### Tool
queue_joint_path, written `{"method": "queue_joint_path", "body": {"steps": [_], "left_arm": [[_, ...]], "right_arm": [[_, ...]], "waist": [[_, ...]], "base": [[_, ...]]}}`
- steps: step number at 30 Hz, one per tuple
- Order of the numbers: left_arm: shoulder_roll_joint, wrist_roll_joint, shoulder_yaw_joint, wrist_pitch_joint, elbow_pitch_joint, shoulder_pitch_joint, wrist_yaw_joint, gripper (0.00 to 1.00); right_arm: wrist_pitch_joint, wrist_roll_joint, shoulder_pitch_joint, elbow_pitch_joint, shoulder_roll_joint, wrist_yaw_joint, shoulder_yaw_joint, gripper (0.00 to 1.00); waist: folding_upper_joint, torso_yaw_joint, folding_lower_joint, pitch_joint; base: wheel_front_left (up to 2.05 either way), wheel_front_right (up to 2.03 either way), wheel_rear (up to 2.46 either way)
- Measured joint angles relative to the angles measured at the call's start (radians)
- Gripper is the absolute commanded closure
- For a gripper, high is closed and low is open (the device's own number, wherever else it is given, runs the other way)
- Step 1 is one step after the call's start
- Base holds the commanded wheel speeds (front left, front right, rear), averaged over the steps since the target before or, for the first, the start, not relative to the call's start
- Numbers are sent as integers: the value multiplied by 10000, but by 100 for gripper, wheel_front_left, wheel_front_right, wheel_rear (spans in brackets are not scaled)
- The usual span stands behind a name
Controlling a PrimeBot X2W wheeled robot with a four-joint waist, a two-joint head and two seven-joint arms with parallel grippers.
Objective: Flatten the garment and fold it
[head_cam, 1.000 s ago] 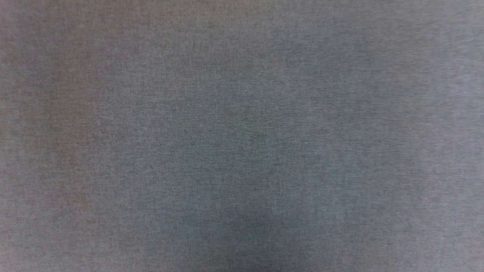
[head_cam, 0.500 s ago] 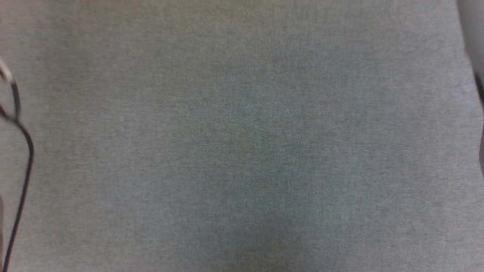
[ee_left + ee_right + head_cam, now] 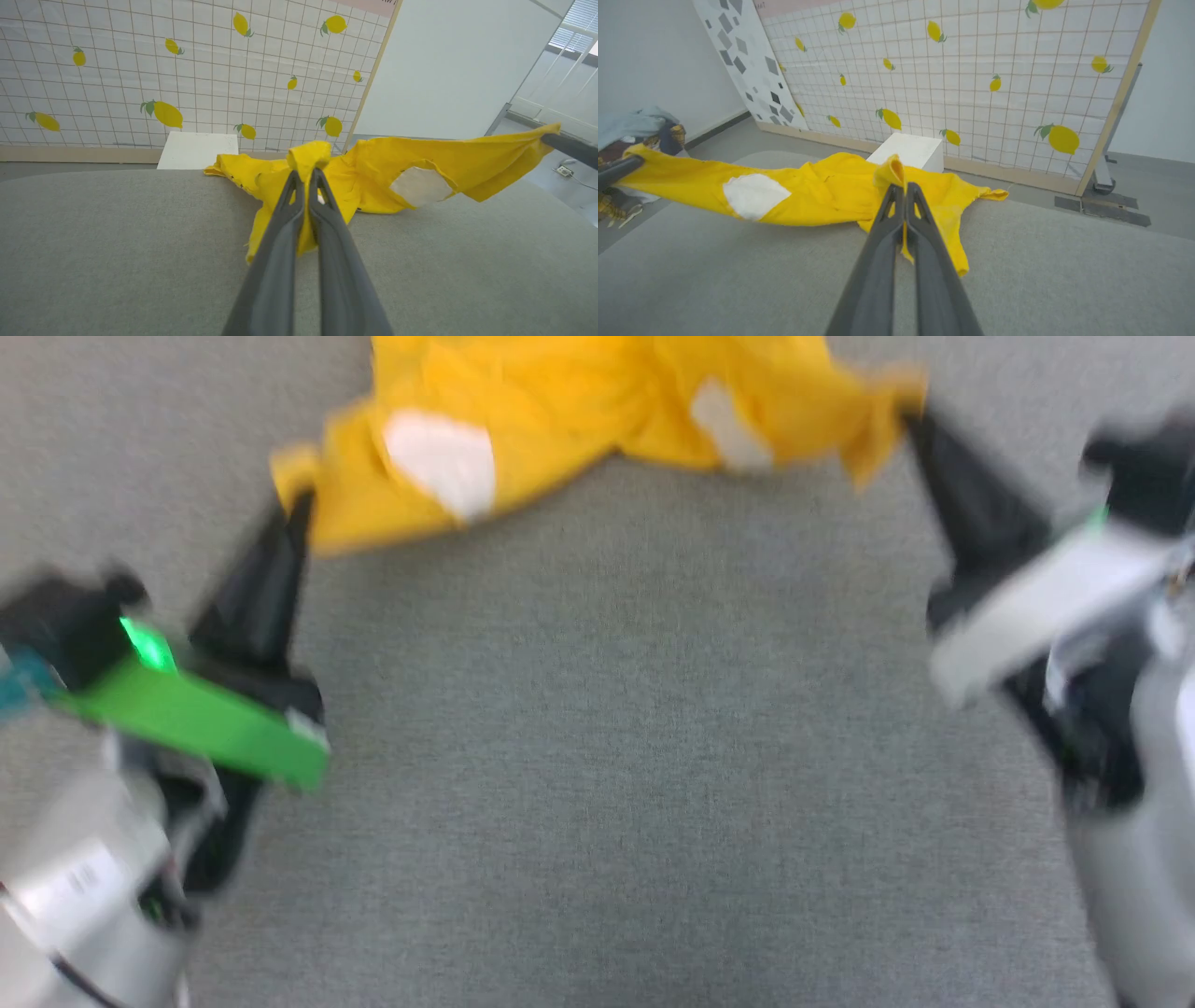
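Note:
The garment, a bright yellow T-shirt with white patches, is stretched between my two grippers over the grey table top, at the top of the blurred head view. My left gripper is shut on its left corner. My right gripper is shut on its right corner. In the left wrist view my left gripper pinches a yellow fold of the garment, which sags toward the table. In the right wrist view my right gripper clamps another fold of the garment.
A lemon-patterned grid panel stands behind the table, with a white box at its foot. A pile of other clothes lies at the left in the right wrist view. The grey table top spreads wide under both arms.
The head view has shifted: earlier it held blurred grey cloth, then a cable at the left edge; now both grippers and the stretched yellow garment are in it.

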Motion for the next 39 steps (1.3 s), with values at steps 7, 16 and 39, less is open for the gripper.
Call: {"method": "queue_joint_path", "body": {"steps": [7,16,39], "left_arm": [[33,-343,-660,142,-573,2733,458,100],[270,-861,-1641,1068,-205,4938,786,100],[1229,-1684,-1981,2443,-19,7054,2174,100]], "right_arm": [[562,311,3250,-1365,523,0,-825,100],[1114,403,6537,-1613,215,0,-1453,100],[2326,591,10402,-224,-430,0,-2109,100]], "waist": [[0,43,0,-1147],[0,79,0,-2440],[0,-5,0,-3796]], "base": [[0,0,0],[0,0,0],[0,0,0]]}}
